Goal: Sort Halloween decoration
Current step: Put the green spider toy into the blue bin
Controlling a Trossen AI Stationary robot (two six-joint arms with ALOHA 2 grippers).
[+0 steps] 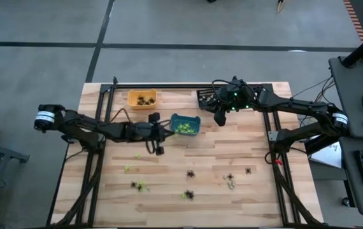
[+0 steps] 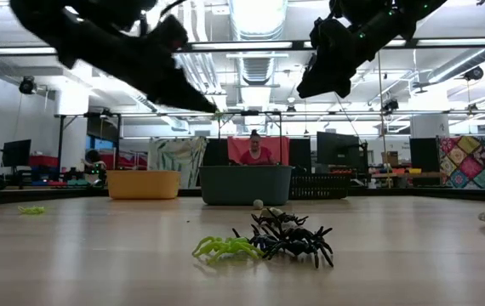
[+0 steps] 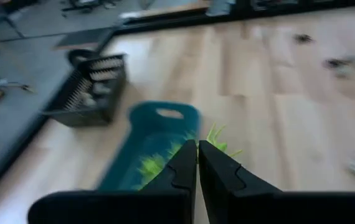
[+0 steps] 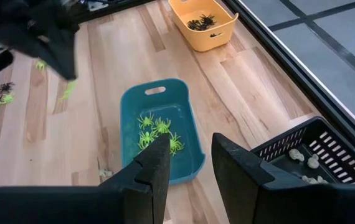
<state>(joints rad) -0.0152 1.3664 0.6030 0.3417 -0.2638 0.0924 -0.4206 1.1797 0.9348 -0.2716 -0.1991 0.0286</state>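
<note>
1. The left gripper [image 3: 197,155] is pinched shut on a lime green plastic spider [image 3: 218,140], held near the teal plastic bin [image 1: 185,124] but not yet over it. Releasing here risks dropping the spider onto the wooden table [image 1: 169,184].
2. The right gripper [image 4: 190,155] hovers half-open and empty beside the black slotted basket [image 1: 207,97], close to the bin; both arms converging risks contact.
3. Loose spiders [image 1: 188,194] lie tangled on the table, so a single pick may lift mixed colours.
</note>
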